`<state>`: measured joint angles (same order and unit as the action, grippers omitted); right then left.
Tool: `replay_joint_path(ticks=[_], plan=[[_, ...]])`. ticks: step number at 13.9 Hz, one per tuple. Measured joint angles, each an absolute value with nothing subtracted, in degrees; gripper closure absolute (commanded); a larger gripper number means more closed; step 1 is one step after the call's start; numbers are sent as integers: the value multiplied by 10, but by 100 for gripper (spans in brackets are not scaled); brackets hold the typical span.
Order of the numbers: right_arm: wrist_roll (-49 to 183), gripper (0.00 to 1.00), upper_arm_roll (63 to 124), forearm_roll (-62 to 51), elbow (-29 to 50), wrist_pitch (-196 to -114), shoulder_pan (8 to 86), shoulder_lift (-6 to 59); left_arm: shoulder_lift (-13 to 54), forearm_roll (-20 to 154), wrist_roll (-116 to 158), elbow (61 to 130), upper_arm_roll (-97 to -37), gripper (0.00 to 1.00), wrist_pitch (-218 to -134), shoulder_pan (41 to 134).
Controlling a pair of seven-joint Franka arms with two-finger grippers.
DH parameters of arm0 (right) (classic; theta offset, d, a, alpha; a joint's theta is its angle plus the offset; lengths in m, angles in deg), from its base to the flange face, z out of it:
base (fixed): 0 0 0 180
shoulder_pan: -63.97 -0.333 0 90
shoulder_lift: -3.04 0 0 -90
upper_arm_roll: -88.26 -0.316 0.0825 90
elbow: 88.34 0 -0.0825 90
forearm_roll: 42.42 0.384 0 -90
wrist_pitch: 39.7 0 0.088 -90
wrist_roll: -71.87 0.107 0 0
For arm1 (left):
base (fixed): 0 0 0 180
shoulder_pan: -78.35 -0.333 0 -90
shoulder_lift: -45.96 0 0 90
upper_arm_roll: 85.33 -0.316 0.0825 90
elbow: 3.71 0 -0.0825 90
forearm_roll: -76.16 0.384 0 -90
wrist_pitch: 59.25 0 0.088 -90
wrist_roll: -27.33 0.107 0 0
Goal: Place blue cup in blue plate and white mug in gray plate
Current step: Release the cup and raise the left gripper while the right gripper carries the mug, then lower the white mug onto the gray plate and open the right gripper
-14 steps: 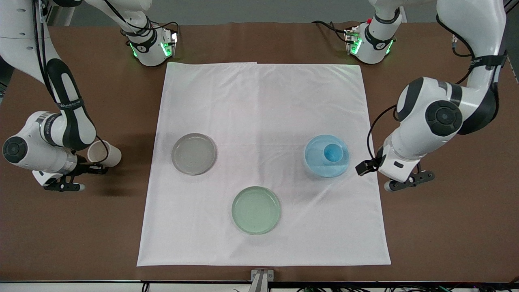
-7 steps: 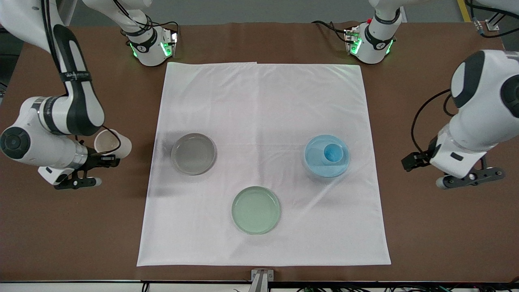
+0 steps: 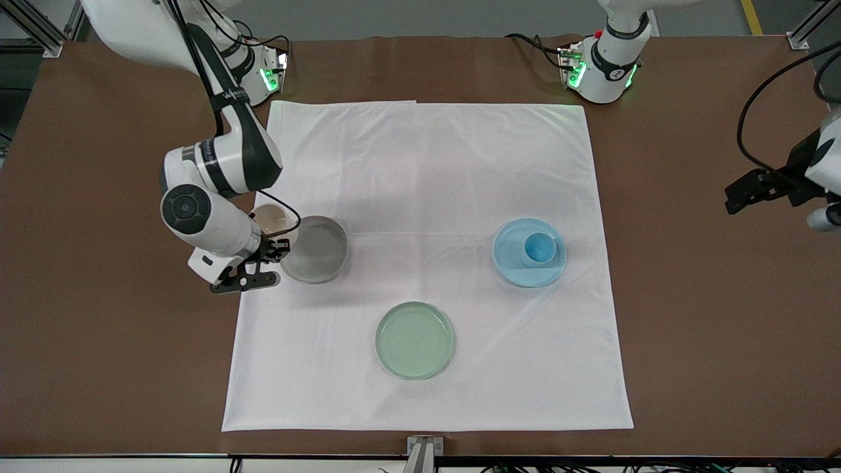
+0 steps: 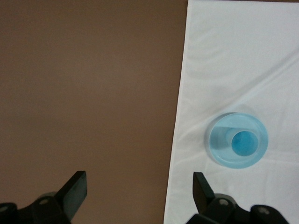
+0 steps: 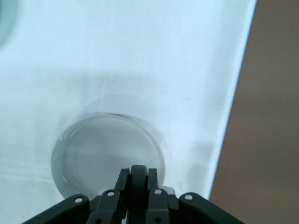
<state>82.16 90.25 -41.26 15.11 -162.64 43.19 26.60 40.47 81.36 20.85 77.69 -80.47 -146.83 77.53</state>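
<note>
The white mug hangs in my right gripper, which is shut on its black handle. The mug is over the rim of the gray plate on the side toward the right arm's end; the right wrist view shows the plate just under the fingers. The blue cup stands upright in the blue plate, both also in the left wrist view, cup and plate. My left gripper is open and empty over bare table at the left arm's end, its fingers wide apart.
A pale green plate lies on the white cloth, nearer to the front camera than the other two plates. Brown table surrounds the cloth on all sides.
My right gripper has carried the mug from over the bare table onto the cloth, to the gray plate's rim. My left arm has drawn away from the blue plate toward the table's end.
</note>
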Motion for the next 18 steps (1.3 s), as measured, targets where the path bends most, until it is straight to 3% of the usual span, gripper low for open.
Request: replay_joint_path(ticks=[5,11,12,13,16,18], plan=[[861,99,903,-413,151,-1702,404,322,469,809,239,844,-807,0,-1444,776],[861,95,905,-413,151,-1713,404,339,523,800,239,926,-809,0,-1470,775],[861,85,905,-413,151,-1713,403,339,529,800,239,934,-808,0,-1470,775],[862,67,905,-413,151,-1713,401,340,535,800,239,940,-807,0,-1470,775],[875,1,905,-413,150,-1712,395,341,547,790,239,947,-799,0,-1470,776],[882,0,905,-413,145,-1695,394,339,549,775,239,947,-794,0,-1470,776]])
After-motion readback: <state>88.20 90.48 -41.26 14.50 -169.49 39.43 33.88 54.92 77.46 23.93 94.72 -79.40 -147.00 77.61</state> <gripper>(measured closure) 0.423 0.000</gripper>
